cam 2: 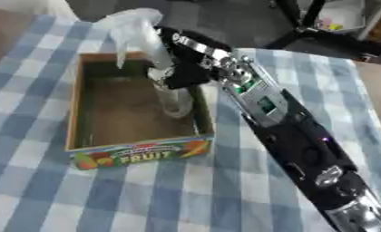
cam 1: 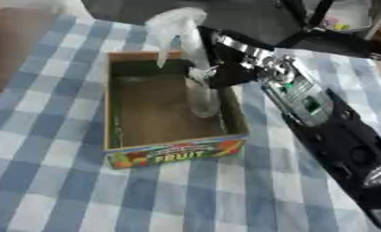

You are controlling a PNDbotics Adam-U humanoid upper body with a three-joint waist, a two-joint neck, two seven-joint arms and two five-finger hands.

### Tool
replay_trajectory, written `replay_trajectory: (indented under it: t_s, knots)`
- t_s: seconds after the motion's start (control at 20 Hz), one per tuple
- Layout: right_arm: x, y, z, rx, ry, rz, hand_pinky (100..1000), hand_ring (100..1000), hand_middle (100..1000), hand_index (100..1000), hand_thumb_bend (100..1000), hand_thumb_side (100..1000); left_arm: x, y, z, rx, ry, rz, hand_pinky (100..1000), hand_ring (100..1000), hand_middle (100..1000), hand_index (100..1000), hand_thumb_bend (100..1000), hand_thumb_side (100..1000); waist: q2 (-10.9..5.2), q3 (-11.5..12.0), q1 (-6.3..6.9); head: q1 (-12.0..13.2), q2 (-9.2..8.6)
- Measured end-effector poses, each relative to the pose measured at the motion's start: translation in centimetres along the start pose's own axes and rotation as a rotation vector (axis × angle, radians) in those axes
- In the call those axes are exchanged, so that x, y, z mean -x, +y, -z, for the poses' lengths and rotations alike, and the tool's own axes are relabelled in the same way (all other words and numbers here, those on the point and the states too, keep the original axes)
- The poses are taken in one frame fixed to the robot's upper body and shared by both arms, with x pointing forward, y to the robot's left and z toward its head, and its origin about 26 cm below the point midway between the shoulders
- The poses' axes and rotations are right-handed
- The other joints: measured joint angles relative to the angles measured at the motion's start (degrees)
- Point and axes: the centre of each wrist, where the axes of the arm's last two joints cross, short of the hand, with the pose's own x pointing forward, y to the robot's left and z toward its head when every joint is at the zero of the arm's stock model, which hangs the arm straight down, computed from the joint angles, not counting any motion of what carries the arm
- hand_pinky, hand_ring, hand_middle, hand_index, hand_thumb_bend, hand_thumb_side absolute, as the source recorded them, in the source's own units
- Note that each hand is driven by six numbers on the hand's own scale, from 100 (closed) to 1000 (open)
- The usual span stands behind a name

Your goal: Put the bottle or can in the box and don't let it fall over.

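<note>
Right forearm fills the near right of both views, running up to the right hand (cam 2: 186, 74), which is curled round the neck of the spray bottle (cam 2: 171, 97), just under its white trigger head (cam 2: 134, 22). Bottle is clear, already inside the box (cam 1: 178, 152), close to the right wall and toward the back. Long axis is near vertical, head up, with a slight lean; nozzle points left and a bit toward the camera, out over the box's back-left corner. Base looks to be on or just above the box floor; contact is too blurred to confirm. Step in hand: the placing phase, release under way. Next move calls for the base seated flat and the axis brought plumb as the fingers open, without dragging the neck sideways, hand lifted out clear of the trigger head. Bottle is tall and top-heavy, so tip risk is real. Box sits on the blue-and-white checked tablecloth (cam 1: 59, 190). Left hand shows in neither view.
</note>
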Motion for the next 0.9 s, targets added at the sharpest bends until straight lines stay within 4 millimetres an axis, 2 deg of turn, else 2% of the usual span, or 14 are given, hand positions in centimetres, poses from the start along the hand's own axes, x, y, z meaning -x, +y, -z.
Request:
replay_trajectory:
  t_s: [0.45,0.6,0.8,0.9]
  knots:
    - [0.5,0.5,-1.1,0.000,-0.006,0.051,945,1000,1000,1000,100,496,0.2,0.3,-0.3,-0.007,0.010,0.011,977,473,556,755,710,436,-0.55,-1.60,0.47,0.74,0.16]
    - [0.6,0.6,-1.8,-0.001,-0.007,0.064,943,1000,1000,1000,100,602,0.2,0.4,-0.4,-0.008,0.012,0.015,977,473,556,755,710,437,-0.61,-2.44,0.80,1.16,0.54]
    - [0.2,0.7,-2.2,-0.007,-0.026,0.080,946,1000,1000,1000,100,611,0.3,0.5,-0.5,-0.009,0.017,0.019,977,473,556,755,710,437,-0.64,-3.04,1.30,1.44,0.57]
    - [0.0,0.6,-2.4,-0.009,-0.037,0.080,947,1000,1000,1000,100,574,0.3,0.5,-0.5,-0.009,0.017,0.020,977,473,556,755,711,436,-0.66,-3.26,1.43,1.59,0.58]
